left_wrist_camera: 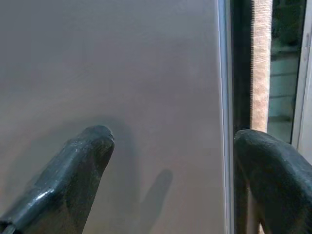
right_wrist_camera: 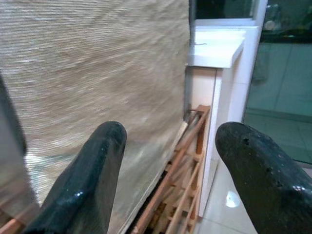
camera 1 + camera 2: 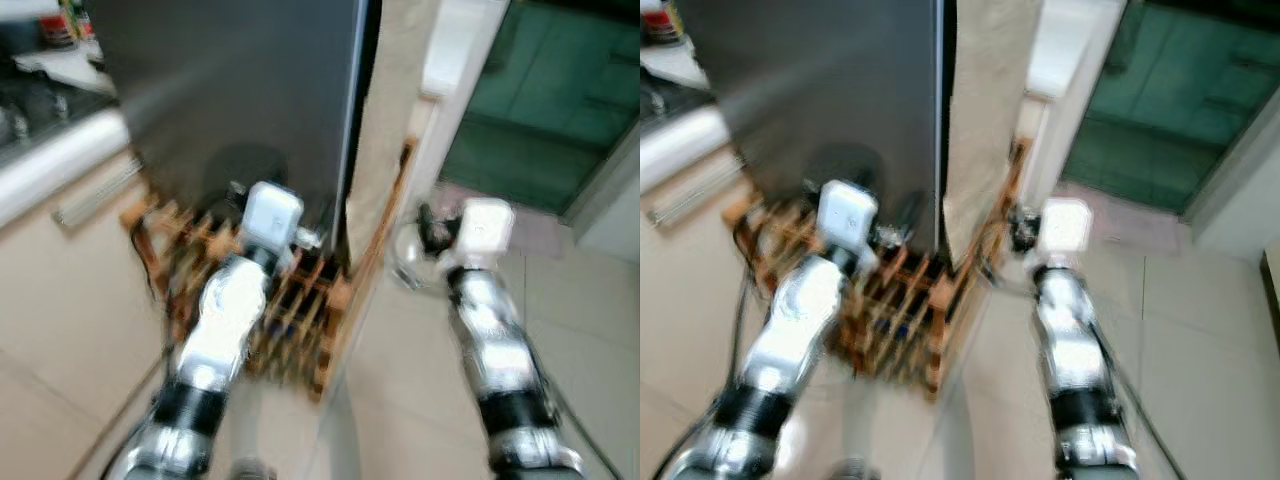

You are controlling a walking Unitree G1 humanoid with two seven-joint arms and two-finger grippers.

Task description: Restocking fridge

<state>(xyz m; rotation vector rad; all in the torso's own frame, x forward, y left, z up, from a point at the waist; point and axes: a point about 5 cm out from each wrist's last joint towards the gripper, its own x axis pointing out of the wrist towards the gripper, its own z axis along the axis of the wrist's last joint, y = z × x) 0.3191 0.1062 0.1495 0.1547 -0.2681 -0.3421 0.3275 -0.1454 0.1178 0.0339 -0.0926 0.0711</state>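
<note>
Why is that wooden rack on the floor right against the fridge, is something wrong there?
Nothing looks spilled or broken. The wooden rack stands on the floor at the foot of the grey fridge, and its door is closed. The left gripper faces that door with jaws open. The head views are blurred, so fine detail is uncertain.

head pair looking down, blurred, sharing the fridge door (image 3: pixel 240 90) and wooden rack (image 3: pixel 300 320). left wrist up close against that door; right wrist facing the woven side panel (image 2: pixel 92 63).
</note>
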